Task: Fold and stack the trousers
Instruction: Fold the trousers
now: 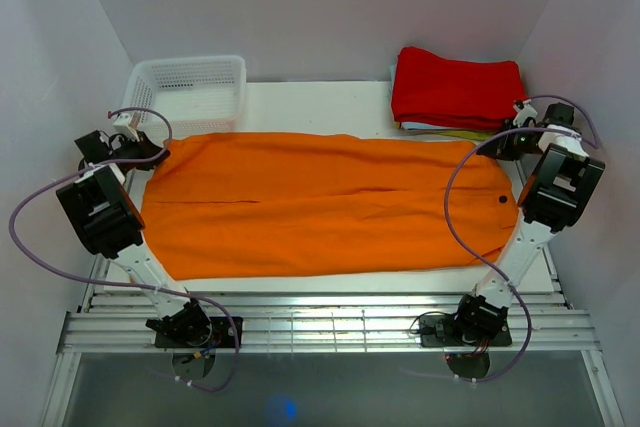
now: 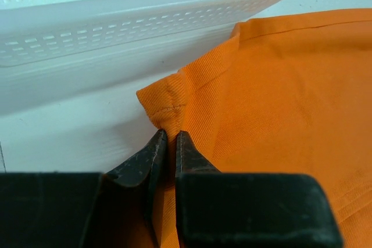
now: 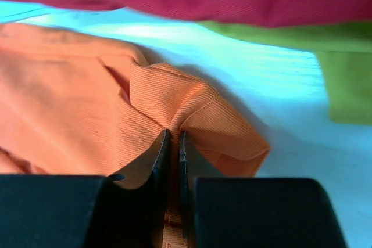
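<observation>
Left hand and right hand are both gripping the trousers at corners nearest and farthest from the basket; shallow pinches are likely risking slippage during folding.

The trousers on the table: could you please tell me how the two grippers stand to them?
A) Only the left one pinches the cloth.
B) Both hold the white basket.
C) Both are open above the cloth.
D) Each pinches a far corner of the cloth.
D: in the wrist views the left gripper and the right gripper each have their jaws shut on a fold of the trousers at a far corner.
</observation>
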`<move>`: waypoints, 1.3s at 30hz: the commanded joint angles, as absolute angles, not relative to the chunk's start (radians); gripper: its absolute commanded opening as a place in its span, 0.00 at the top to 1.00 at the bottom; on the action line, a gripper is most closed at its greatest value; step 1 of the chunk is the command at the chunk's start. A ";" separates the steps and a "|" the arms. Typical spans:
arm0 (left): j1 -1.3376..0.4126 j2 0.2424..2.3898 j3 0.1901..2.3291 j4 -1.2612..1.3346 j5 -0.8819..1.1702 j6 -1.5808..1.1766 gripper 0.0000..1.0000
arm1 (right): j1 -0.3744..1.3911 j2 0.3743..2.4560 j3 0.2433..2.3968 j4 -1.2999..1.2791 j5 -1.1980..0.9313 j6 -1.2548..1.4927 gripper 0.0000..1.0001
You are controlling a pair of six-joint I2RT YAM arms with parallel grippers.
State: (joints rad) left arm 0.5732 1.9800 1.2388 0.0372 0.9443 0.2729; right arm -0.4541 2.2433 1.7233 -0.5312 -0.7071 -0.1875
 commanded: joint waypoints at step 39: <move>0.747 1.591 0.882 -0.487 1.072 1.455 0.62 | -0.680 1.674 1.169 -0.664 -0.684 -1.206 0.42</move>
